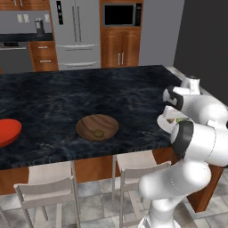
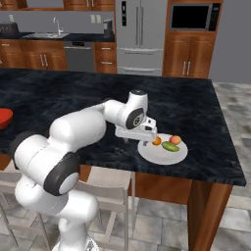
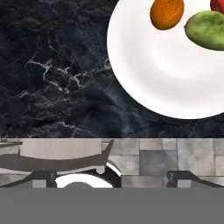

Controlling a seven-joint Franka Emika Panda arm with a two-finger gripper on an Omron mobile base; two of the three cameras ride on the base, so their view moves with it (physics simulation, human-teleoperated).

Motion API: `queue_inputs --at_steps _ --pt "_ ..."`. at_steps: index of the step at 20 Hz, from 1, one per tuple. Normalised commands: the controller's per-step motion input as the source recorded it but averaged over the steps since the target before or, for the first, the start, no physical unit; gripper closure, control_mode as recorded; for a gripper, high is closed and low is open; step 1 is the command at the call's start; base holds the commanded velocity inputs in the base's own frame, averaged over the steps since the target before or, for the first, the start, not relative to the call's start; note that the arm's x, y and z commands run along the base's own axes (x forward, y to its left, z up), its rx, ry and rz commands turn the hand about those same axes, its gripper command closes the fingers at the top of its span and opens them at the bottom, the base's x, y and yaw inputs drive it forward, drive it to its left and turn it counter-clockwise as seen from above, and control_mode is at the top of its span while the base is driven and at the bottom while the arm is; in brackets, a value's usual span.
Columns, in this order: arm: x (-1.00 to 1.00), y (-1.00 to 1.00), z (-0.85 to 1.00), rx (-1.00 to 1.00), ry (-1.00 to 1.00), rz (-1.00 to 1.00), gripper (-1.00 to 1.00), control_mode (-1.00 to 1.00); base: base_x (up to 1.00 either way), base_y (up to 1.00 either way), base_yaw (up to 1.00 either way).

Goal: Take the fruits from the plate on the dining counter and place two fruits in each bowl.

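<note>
I am hovering my gripper (image 2: 142, 138) wide open (nothing held) at the white plate's (image 2: 162, 153) nine o'clock edge. It is carrying an orange ball (image 3: 166, 13), green oblong fruit (image 3: 207, 29) and red-orange fruit (image 2: 175, 140). The olive-brown fruit (image 1: 98, 133) is lying in the wooden bowl (image 1: 87, 125).

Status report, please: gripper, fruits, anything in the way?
Gripper open, empty, at plate edge. Three fruits on plate, olive-brown one in wooden bowl. Path clear.

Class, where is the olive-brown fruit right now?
In the left base view, the olive-brown fruit lies inside the wooden bowl on the dining counter, with the red bowl farther to its left.
</note>
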Motion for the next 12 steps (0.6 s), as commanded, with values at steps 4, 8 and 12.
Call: queue_inputs --at_steps 4,8,12 --pt "0.24 -0.53 -0.09 0.0 -0.03 0.09 -1.0 -1.0 0.0 0.0 0.0" --pt "0.28 -0.43 -0.04 0.0 -0.02 0.06 -1.0 -1.0 0.0 0.0 0.0" --pt "0.21 -0.23 -0.05 0.0 -0.02 0.03 -1.0 -1.0 0.0 0.0 0.0"
